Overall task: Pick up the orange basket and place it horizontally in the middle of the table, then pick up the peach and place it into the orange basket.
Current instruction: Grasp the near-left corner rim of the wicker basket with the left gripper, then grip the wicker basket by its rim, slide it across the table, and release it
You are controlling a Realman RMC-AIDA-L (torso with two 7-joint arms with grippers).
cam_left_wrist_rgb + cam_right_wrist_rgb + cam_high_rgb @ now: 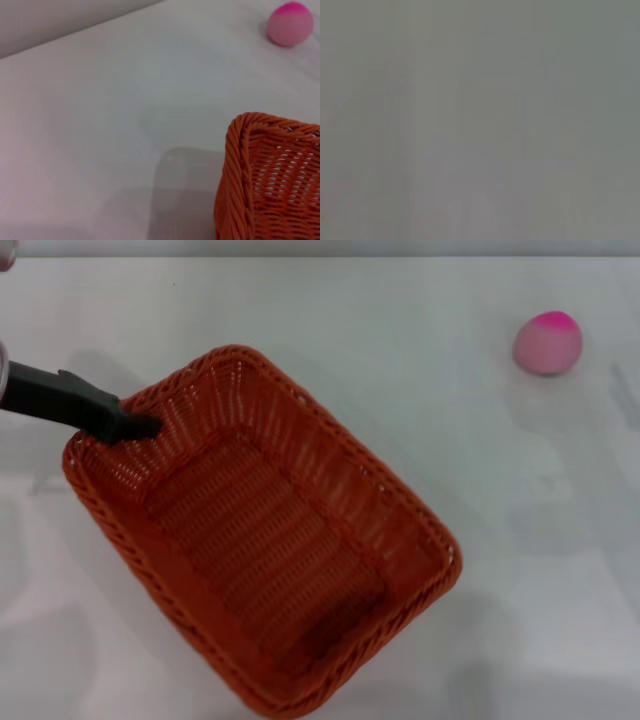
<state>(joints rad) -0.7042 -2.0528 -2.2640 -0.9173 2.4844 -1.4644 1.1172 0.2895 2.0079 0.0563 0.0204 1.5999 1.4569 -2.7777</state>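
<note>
One orange basket, one peach

Surface: plain white, smooth, filling the head view; its far edge runs along the top of that view. Two items rest directly on it. The orange basket sits toward the near-left part, set diagonally to the edges, open side up, interior empty. The peach sits near the far-right corner, well apart from the basket, magenta end upward. The right wrist view shows only uniform grey.
</note>
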